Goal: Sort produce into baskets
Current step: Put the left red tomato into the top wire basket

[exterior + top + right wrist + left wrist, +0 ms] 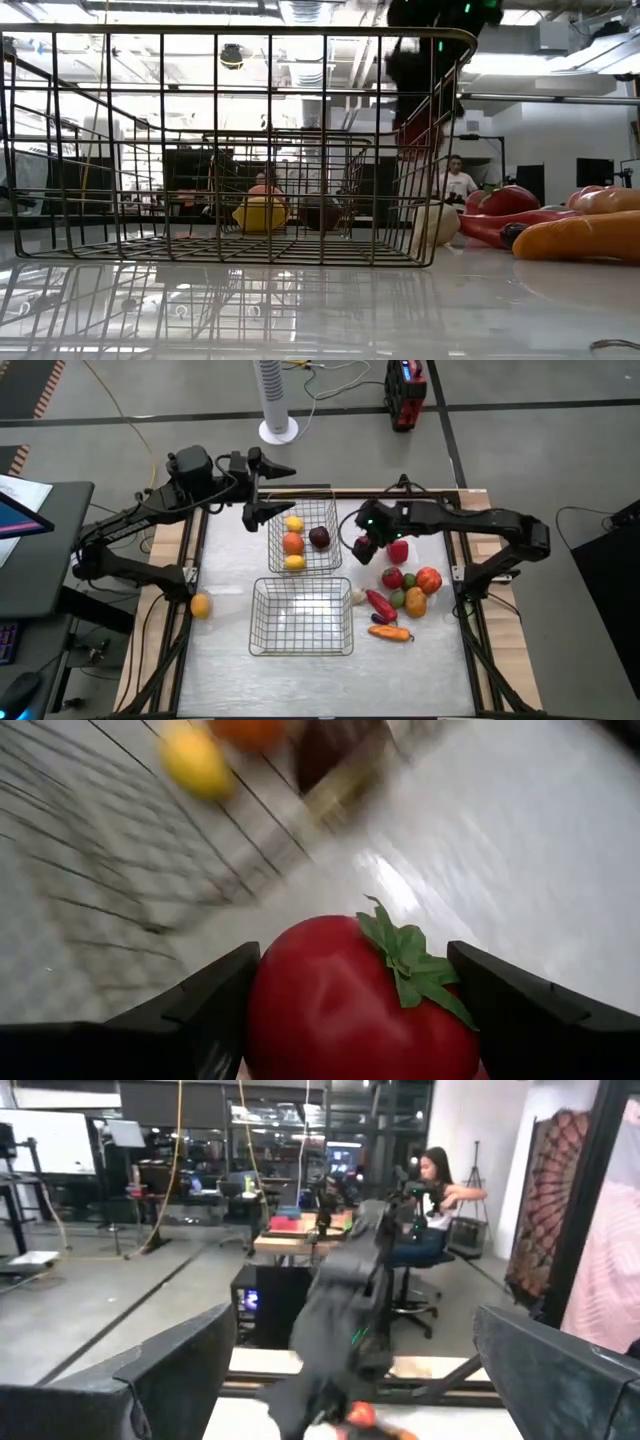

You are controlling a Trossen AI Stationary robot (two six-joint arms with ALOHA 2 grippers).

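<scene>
- the right pincer [375, 548] hangs above the desk [300, 670], clamped on a red tomato [360, 1005] with a green leafy cap; its two fingers [205, 1000] press the fruit from both sides.
- just beside this pincer stands the far basket [330, 510], holding a yellow piece, an orange piece, another yellow piece and a dark purple piece [319, 538].
- the near basket [300, 650] lies a little farther from it, with no produce showing inside.
- the loose produce pile [405, 595], reds, green, an orange carrot, lies near the right pincer, on its side away from the baskets.
- an orange round [200, 606] lies well apart, across the desk.
- the left pincer [262, 488] hovers at the far basket's outer edge, spread wide and holding nothing.
</scene>
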